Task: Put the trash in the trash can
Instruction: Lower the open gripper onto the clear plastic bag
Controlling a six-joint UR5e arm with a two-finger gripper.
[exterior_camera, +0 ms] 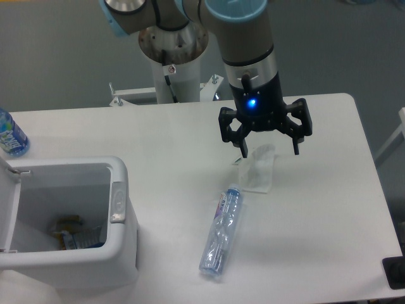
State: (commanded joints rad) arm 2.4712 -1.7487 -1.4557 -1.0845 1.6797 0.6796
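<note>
The hand (270, 151) is hovering with fingers spread wide, right over the clear plastic bag, which is lying on the counter (329, 209). The bottle (222, 232) is lying just below the bag. The bin (118, 193) is sitting open at left, wrappers inside.

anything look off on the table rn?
Two things: the slim bottle lies on its side mid-table, and the clear plastic bag lies flat beneath the open gripper. Both are outside the trash can, which already holds some wrappers.
</note>
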